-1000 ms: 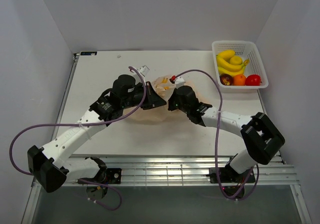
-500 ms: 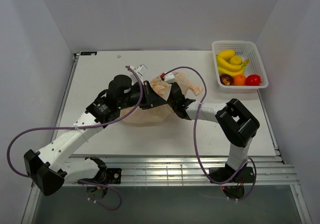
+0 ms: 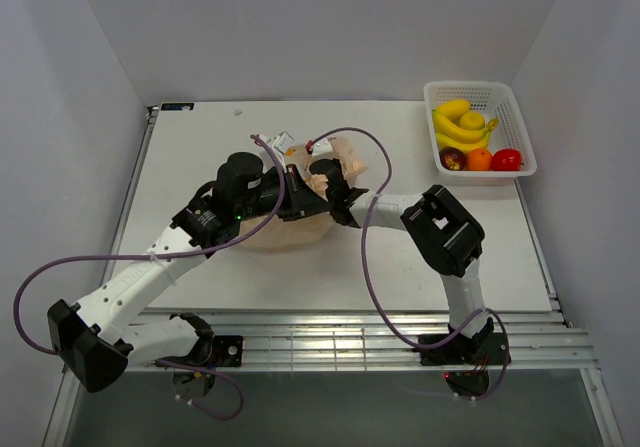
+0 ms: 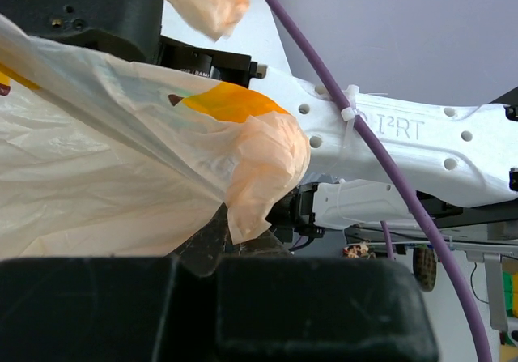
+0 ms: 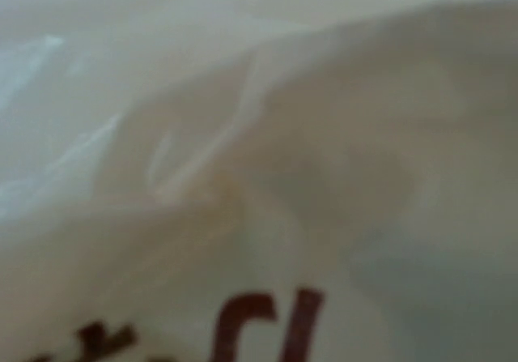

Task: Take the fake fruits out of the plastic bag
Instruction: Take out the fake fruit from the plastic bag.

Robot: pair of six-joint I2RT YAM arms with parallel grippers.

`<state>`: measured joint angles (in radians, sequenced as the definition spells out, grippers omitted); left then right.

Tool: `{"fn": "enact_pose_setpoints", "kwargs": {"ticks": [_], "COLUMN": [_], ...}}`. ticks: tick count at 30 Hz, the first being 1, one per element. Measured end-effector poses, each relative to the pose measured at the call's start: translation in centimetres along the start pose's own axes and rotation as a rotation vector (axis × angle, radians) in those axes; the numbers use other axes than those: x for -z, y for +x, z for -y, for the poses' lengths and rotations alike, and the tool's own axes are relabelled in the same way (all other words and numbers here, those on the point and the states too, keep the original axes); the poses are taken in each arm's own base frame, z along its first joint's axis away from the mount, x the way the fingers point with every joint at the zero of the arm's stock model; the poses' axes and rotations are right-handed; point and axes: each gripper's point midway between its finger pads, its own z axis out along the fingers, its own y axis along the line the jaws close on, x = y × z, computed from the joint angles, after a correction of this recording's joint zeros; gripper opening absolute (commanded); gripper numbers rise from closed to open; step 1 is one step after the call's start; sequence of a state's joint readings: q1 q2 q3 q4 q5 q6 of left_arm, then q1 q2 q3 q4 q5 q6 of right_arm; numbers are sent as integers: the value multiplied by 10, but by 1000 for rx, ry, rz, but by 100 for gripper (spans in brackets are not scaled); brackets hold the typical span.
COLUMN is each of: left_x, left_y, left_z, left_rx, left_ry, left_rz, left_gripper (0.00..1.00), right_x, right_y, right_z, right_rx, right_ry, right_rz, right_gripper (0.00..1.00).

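Over the middle of the table (image 3: 200, 157), seen from above, both arms meet at the plastic bag (image 3: 290, 232), a pale peach heap crumpled on the white surface. The left gripper (image 3: 303, 195) sits at the bag's near-right edge, and the right gripper (image 3: 325, 180) is pushed into the upper folds just beside it, its arm bent sharply back on itself with a purple cable (image 3: 375, 267) looping around it. At the far right corner, well apart from the bag, stands a white basket (image 3: 480, 87). The orange fruit (image 3: 479, 159) and the red fruit (image 3: 508, 159) lie side by side along its near wall, with a dark fruit (image 3: 452, 158) to their left and a banana bunch (image 3: 458, 122) behind them. From the left wrist, the bag's thin film stretches as a taut sheet from the upper left down to the black fingers at the bottom of the view. The left jaws are closed, and a gathered fold of the film runs down into them, so they appear to pinch the bag. The right arm's white link and the cable cross behind that fold. From the right wrist, only blurred bag film fills the view, pressed close to the lens, with some dark red lettering (image 5: 243, 321) at the lower edge. The right fingers themselves are hidden here. Its jaws stand spread wide, and no fruit shows between them.
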<state>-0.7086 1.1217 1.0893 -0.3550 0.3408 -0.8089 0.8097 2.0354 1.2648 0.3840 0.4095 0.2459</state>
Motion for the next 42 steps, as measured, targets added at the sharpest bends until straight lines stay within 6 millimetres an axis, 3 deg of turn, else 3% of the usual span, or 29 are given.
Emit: {"fn": "enact_pose_setpoints", "kwargs": {"ticks": [5, 10, 11, 13, 16, 17, 20, 25, 29, 34, 39, 42], "left_x": [-1, -1, 0, 1, 6, 8, 12, 15, 16, 19, 17, 17], "left_y": [-4, -4, -5, -5, -4, -5, -7, -5, -2, -3, 0, -1], "left_z": [-6, -15, -16, -16, -17, -16, -14, -14, -11, -14, -27, -32], "left_rx": [3, 11, 12, 13, 16, 18, 19, 36, 51, 73, 107, 117], "left_ry": [-26, -56, -60, -63, -67, -69, -69, -72, -67, -85, -135, -162], "left_rz": [22, 37, 40, 46, 57, 61, 77, 76, 66, 87, 99, 113], "left_gripper": [0, 0, 0, 0, 0, 0, 0, 0, 0, 0, 0, 0], "right_x": [-12, -22, -22, -23, -23, -23, -23, -18, 4, 47, 87, 110], "right_y": [17, 25, 28, 32, 36, 36, 36, 31, 18, -5, -12, -6], "right_z": [-2, -4, -4, -5, -6, -7, -10, -13, -10, -9, -15, -16], "right_rx": [20, 27, 27, 31, 35, 34, 34, 39, 46, 30, 37, 58], "right_ry": [15, 18, 17, 13, 2, -3, -19, -50, -82, -146, -243, -293], "right_rz": [-48, -74, -81, -93, -109, -110, -114, -115, -113, -83, -119, -165], "right_gripper": [91, 100, 93, 87, 70, 59, 44, 32, 29, 28, 23, 22]}}
